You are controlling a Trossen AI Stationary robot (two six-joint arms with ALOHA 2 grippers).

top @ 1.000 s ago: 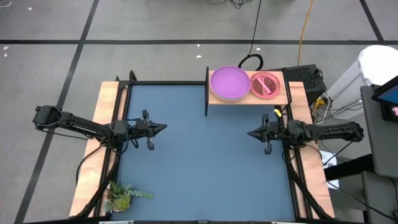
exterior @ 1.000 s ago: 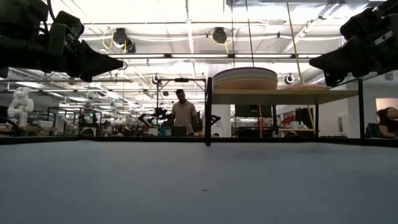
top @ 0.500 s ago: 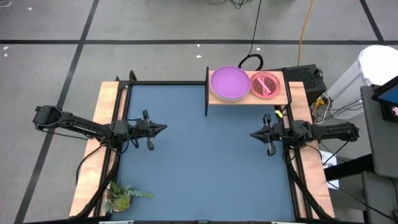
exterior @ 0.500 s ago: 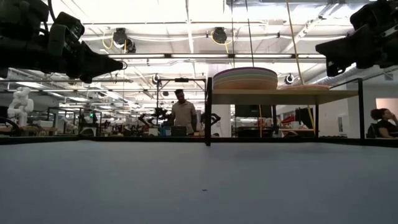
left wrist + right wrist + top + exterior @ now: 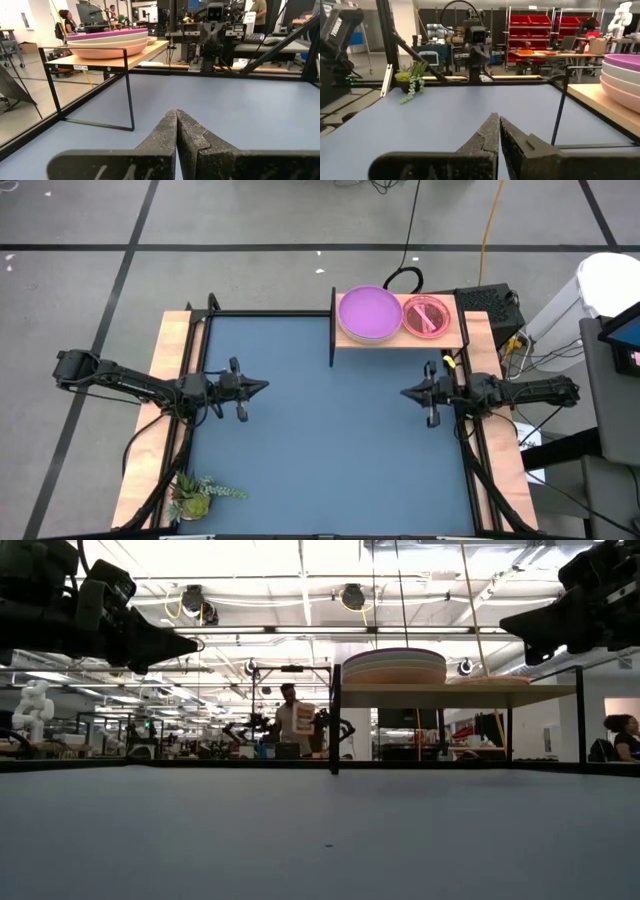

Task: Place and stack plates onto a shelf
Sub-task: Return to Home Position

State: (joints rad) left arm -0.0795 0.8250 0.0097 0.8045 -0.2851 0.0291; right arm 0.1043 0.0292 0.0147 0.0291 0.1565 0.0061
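Observation:
The shelf is a light-wood board on thin black legs at the table's far right. A stack of larger plates with a purple one on top rests on its left half. Smaller translucent plates with a pink one on top rest on its right half. The larger stack also shows in the low view, the left wrist view and the right wrist view. My left gripper hovers shut over the table's left side. My right gripper hovers shut over the right side, near the shelf.
A small potted plant stands at the table's near left corner. Wooden rails line the table's left and right sides. The blue mat lies between the arms. People show in the room beyond the table.
My right gripper has stayed about where it was. The plates and the shelf have stayed as they were.

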